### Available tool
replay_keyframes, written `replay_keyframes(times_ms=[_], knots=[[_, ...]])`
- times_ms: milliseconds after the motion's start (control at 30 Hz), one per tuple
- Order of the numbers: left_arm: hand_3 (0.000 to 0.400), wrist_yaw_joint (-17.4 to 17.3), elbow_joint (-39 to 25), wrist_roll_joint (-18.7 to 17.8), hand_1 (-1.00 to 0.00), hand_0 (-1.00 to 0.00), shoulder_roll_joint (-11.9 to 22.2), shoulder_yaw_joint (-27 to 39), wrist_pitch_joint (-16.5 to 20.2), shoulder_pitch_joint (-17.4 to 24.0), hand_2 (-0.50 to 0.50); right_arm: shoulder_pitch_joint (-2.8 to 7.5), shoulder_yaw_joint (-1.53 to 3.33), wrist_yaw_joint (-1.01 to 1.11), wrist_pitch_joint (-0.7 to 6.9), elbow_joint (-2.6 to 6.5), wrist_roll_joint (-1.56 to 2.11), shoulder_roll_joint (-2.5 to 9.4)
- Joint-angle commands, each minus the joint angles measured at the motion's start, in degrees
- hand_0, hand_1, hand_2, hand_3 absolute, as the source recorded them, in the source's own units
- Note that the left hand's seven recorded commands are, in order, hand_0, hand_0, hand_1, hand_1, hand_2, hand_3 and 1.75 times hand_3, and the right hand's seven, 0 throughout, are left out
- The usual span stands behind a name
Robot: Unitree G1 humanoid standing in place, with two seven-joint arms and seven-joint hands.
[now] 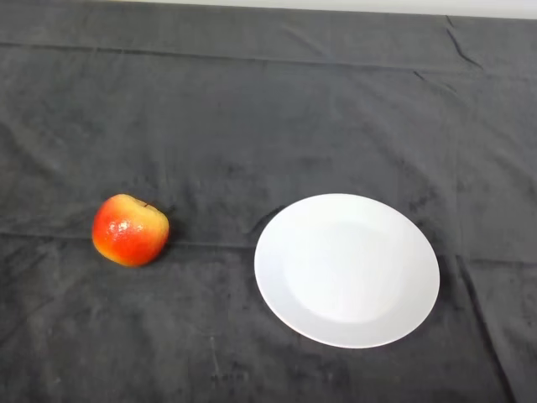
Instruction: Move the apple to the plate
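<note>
A red and yellow apple (130,230) lies on the dark cloth at the left of the head view, its short stem pointing up and to the right. A round white plate (346,269) sits on the cloth to the right of the apple, with nothing on it. A strip of bare cloth about a hand's width wide separates the two.
The dark cloth (252,117) covers the whole table, with creases running across it behind the apple and plate. The table's far edge (336,8) shows as a pale band along the top.
</note>
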Motion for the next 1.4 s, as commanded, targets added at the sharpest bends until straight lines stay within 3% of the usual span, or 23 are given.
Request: replay_keyframes(times_ms=[33,800,1400], knots=[[0.0,-0.81,-2.66,1.12,0.0,0.0,-0.62,-1.34,0.83,-2.29,0.0,3.59,0.98,0.66,0.42,1.65,-0.81,1.96],[0.0,-6.78,-4.11,10.97,0.0,0.0,-5.13,-11.29,-2.1,-5.41,0.0,3.77,0.92,0.72,0.63,1.27,-0.74,1.97],[0.0,-7.99,-3.73,18.23,0.0,0.0,-9.79,-18.63,-5.06,-7.52,0.0,3.87,0.87,0.76,0.75,1.05,-0.71,1.97]])
